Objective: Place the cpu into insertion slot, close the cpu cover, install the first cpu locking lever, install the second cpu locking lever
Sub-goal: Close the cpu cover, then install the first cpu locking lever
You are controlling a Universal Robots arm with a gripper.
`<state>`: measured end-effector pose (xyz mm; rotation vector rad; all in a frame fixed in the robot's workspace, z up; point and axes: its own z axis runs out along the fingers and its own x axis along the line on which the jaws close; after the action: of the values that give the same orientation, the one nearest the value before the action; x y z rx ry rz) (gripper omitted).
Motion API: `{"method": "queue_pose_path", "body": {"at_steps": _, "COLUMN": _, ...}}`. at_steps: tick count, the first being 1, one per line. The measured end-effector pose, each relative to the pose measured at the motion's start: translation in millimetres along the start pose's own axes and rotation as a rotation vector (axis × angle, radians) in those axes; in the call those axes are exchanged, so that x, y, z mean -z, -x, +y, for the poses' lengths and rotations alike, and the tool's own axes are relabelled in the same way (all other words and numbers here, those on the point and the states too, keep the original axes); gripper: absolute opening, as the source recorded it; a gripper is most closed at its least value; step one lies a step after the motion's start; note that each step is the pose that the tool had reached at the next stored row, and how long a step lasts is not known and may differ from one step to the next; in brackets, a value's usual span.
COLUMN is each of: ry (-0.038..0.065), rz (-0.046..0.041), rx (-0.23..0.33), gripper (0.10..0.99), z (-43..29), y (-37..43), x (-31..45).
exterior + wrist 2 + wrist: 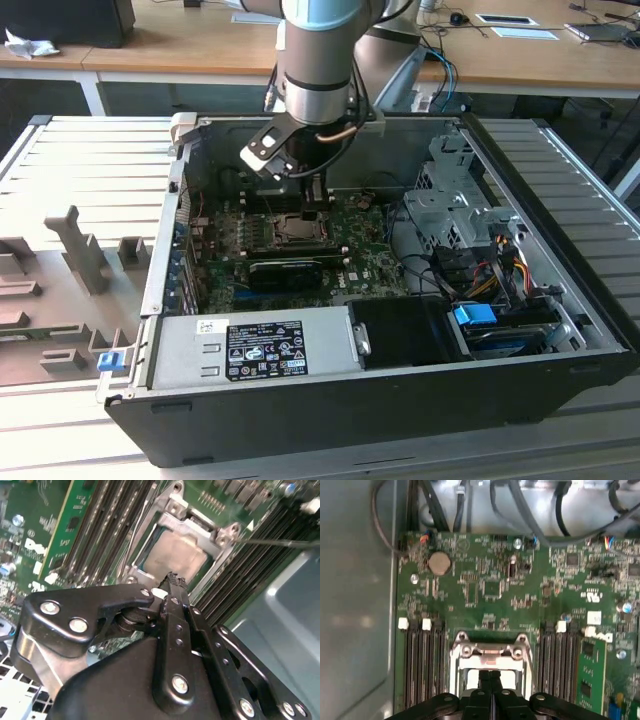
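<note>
Inside an open computer case [400, 410], the gripper [173, 580], fingers pressed together and empty, is held over the insertion slot [132, 568] edge, with the cpu [172, 555] seated just beyond its tips.

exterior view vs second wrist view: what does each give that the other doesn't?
Exterior view: the whole open case, the power supply, the drive cage and the arm reaching in from above. Second wrist view: the cpu close up, with the silver cover framing it. Both: the green board and the gripper, shut, tips at the cover's edge.
</note>
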<state>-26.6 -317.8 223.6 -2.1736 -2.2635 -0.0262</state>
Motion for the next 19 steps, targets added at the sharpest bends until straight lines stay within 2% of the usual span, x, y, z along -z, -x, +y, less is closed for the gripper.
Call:
{"method": "queue_pose_path", "body": {"at_steps": 4, "ry": 0.0, "rz": 0.0001, "rx": 0.0, "gripper": 0.106, "z": -8.3, "y": -0.3, "x": 0.1}}
{"method": "queue_pose_path", "body": {"at_steps": 7, "ry": 0.0, "rz": 0.0001, "rx": 0.0, "gripper": 0.106, "z": -11.6, "y": -0.5, "x": 0.1}}
{"method": "queue_pose_path", "body": {"at_steps": 19, "ry": 0.0, "rz": 0.0, "rx": 0.0, "gripper": 0.106, "z": -12.2, "y": -0.5, "x": 1.8}}
